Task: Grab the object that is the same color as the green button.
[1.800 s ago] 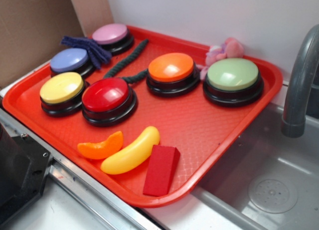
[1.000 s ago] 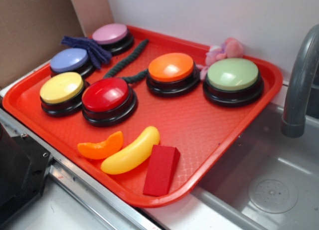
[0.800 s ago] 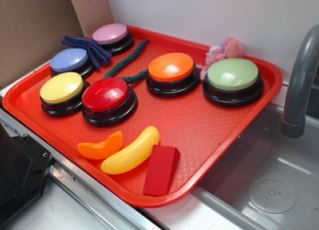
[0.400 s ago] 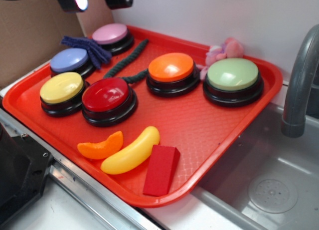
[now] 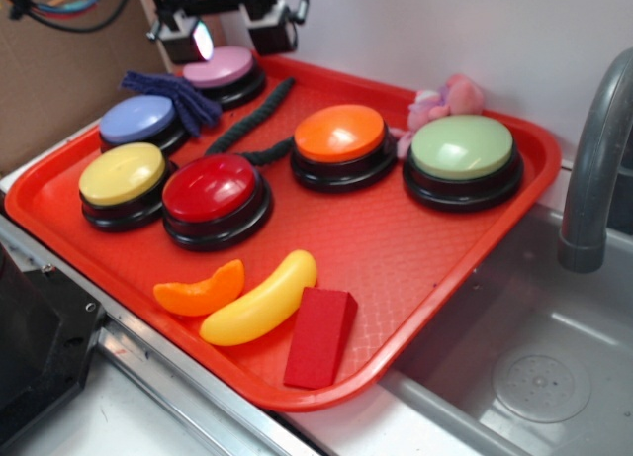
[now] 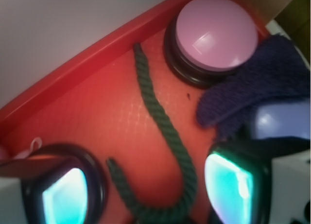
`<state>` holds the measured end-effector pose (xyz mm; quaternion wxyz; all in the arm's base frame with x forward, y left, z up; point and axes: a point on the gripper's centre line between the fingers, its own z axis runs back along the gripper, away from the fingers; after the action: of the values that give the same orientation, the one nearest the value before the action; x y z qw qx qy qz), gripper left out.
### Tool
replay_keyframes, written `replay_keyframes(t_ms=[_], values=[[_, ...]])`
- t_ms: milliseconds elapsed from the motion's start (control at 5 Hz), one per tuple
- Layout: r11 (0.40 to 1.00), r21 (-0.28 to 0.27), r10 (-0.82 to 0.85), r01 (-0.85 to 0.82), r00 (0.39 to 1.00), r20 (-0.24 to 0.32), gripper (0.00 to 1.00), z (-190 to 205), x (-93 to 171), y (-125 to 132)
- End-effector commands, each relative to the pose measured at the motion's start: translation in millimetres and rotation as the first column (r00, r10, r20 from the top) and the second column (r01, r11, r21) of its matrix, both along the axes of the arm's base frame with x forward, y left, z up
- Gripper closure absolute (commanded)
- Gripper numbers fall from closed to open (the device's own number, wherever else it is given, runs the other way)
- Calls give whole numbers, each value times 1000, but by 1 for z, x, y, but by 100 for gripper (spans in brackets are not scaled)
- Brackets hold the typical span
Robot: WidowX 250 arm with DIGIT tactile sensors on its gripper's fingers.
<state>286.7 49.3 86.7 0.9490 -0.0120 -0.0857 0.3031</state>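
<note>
White wall and brown cardboard back a red tray (image 5: 415, 268) that sits beside a sink with a grey faucet (image 5: 593, 169). On the tray lie six dome buttons, a yellow banana toy (image 5: 259, 300), an orange slice toy (image 5: 200, 291) and a red block (image 5: 319, 335). The green button (image 5: 462, 149) stands at the far right, just beside a pink plush toy (image 5: 445, 100).

A moment ago the space above the tray's back corner held only the tips of the arm; now the end effector (image 5: 230, 33) has dropped fully into view over the pink button (image 5: 219, 67), its fingers spread wide and holding nothing. The wrist view confirms the line-up: the dark green rope (image 6: 170, 141) runs from near the tray rim, past the pink button, and curls into a hook between the two lit fingertips (image 6: 228, 185). The blue-purple cloth (image 6: 252, 93) lies close on one side, partly over the pink button's edge.

That puts the approach well under way, with the descent and closing on the rope not yet done. The cloth looks like the likeliest thing to snag.
</note>
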Motion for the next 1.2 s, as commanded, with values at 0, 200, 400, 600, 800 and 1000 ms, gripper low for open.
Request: replay_keyframes(t_ms=[0, 200, 400, 600, 800, 1000], values=[[995, 14, 96, -96, 995, 12, 0, -27, 8, 26], [995, -26, 91, -92, 995, -34, 0, -49, 7, 26], [997, -33, 70, -72, 996, -50, 0, -60, 6, 23], [997, -54, 53, -55, 998, -40, 100, -61, 4, 16], [996, -71, 48, -50, 998, -36, 100, -61, 4, 14], [996, -68, 48, -50, 998, -29, 100, -59, 5, 13]])
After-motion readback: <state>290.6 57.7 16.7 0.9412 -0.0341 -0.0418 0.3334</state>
